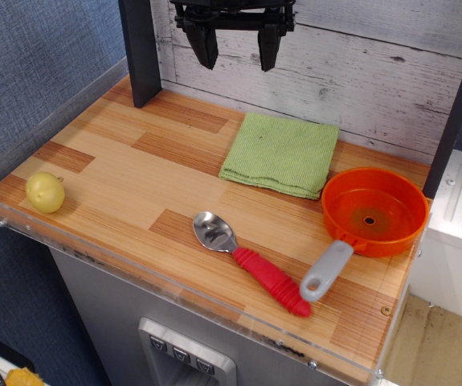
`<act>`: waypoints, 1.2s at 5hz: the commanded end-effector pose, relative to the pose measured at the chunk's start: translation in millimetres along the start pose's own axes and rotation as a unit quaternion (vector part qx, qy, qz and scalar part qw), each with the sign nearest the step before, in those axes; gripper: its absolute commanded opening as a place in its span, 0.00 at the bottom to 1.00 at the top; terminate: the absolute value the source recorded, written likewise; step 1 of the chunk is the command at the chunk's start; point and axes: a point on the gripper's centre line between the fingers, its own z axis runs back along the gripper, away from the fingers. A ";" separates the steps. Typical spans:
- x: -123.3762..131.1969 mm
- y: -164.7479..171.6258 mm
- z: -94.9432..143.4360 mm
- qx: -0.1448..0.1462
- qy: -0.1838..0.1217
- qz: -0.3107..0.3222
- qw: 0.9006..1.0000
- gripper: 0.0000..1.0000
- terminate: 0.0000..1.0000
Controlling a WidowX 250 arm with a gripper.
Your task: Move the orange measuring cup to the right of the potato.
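Your tool (235,48) hangs high at the back of the scene with its two fingers spread and nothing between them, well above the worktop (134,185) and not over either task object. The orange measuring cup (374,211) sits at the far right end, close to the right edge, its grey handle (325,272) pointing toward the front, where its tip touches or nearly touches the end of the red-handled spoon (251,261). The potato (45,192) lies at the opposite, left end near the front corner, well apart from everything else.

The first risk, as I judge it, is the grasp itself: the cup's bowl is wide and shallow, so closing across it may fail, and a pinch on the thin rim or the handle could let it swing or slip during the carry. A low approach at the handle could also knock the spoon (it lies right there).

Then there is the long trip across. If you drag or carry low, you may catch the spoon or the green cloth (280,154) just beside the cup.

At the drop, the potato looks round and free to roll; a nudge from the cup could send it toward the left edge. Setting down too far short would leave the cup only vaguely to its right.
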 end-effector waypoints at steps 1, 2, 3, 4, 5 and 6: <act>0.0 0.0 0.0 0.000 0.000 0.000 1.000 1.00 0.00; -5.8 -9.7 1.4 -0.018 0.005 -0.015 1.000 1.00 0.00; -14.9 -22.0 2.8 -0.029 0.016 -0.029 0.999 1.00 0.00; -26.4 -39.4 -1.9 -0.037 0.028 -0.059 0.997 1.00 0.00; -38.8 -63.6 -10.7 -0.042 0.044 -0.095 0.994 1.00 0.00; -50.9 -77.7 -18.4 -0.038 0.056 -0.123 0.990 1.00 0.00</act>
